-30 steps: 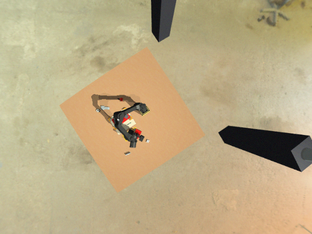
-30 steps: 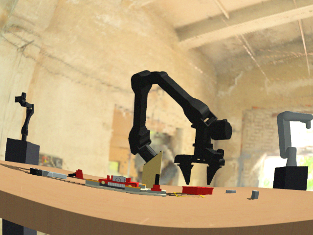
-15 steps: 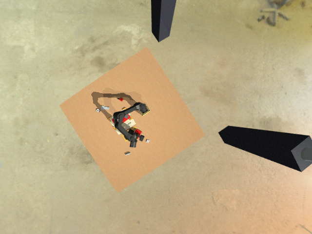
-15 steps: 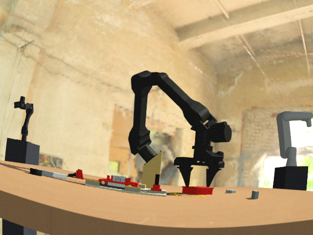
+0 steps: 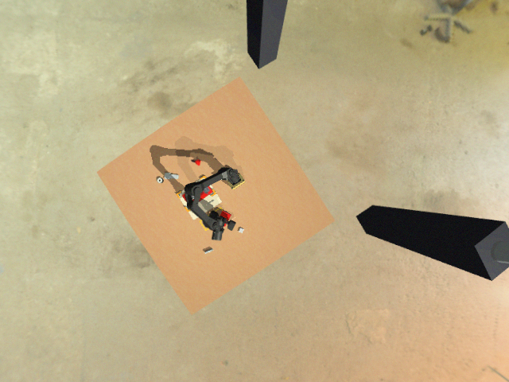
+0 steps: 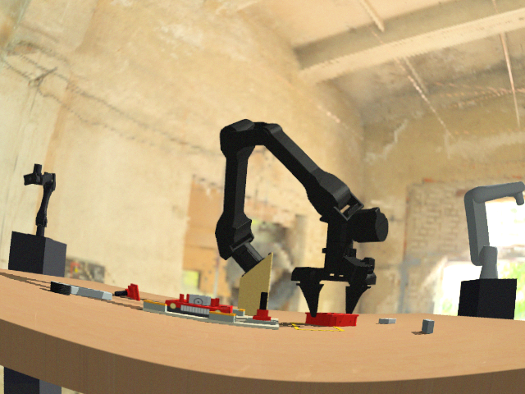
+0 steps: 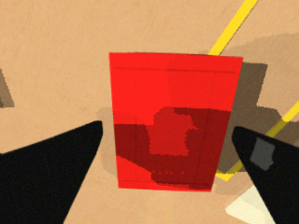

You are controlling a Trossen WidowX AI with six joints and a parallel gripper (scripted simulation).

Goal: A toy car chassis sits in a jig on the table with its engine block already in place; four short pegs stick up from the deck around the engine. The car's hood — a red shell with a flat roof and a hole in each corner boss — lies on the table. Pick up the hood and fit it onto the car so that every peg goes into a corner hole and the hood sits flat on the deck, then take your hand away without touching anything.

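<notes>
The red hood [image 5: 225, 214] [image 6: 332, 319] [image 7: 173, 89] lies on the table with its flat roof up, partly over a yellow outline [image 7: 234, 25]. My gripper [image 6: 331, 313] [image 7: 167, 130] is open and empty. It points down, its fingertips low on either side of the hood, with a gap at each side in the wrist view. The red chassis [image 6: 224, 308] sits in the pale jig [image 6: 158, 306] [image 5: 213, 200], with the grey engine block [image 6: 198, 300] on it. Red pegs show beside the engine; not all can be made out. The arm hides part of the chassis from above.
A red base with a black post [image 6: 262, 314] stands between chassis and hood. Small grey blocks [image 6: 386, 321] [image 6: 427, 326] lie beyond the hood. A grey tool [image 6: 91, 292] [image 5: 171, 176] and a red-and-black piece [image 6: 133, 291] [image 5: 197, 161] lie past the chassis. A tan panel [image 6: 258, 284] stands behind.
</notes>
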